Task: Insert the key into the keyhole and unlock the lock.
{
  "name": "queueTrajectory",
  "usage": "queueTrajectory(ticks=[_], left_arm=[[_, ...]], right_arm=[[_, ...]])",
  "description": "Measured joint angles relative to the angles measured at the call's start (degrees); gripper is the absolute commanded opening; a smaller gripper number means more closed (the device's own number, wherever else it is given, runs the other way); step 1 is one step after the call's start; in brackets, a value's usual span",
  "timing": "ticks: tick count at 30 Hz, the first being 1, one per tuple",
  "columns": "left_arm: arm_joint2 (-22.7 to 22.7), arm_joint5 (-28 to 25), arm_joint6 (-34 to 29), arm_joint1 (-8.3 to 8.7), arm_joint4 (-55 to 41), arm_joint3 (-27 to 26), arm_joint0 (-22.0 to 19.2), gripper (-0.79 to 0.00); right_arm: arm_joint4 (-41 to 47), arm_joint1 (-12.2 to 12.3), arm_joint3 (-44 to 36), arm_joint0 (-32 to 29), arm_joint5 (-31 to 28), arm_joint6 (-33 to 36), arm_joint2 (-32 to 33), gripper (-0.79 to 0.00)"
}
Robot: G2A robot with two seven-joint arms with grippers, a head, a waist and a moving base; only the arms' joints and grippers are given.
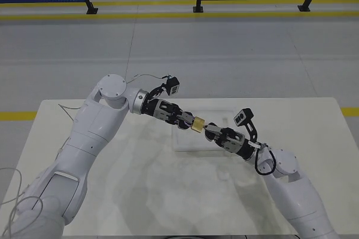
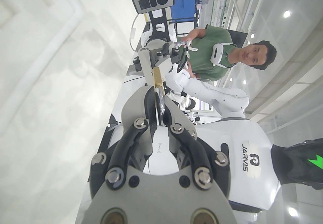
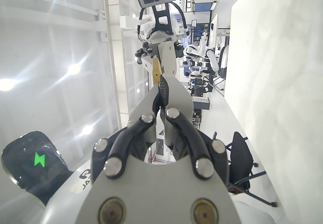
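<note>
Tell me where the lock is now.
In the top view the lock is in the air above the middle of the table, gripped by the left gripper, with the right gripper at its other end.

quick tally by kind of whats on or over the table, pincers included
pincer: 2, left and right
brass lock: 1, between the two pincers
white tray: 1
table: 1
total: 5
</note>
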Motion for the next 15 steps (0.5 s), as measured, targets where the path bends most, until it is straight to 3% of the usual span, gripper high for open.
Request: queueTrajectory(ticks=[15], left_arm=[[0.0,0.0,0.0,0.00,0.0,0.0,0.0,-0.785]], right_arm=[[-0.1,0.0,-0.2,-0.2,0.1,-0.4,0.1,-0.785]])
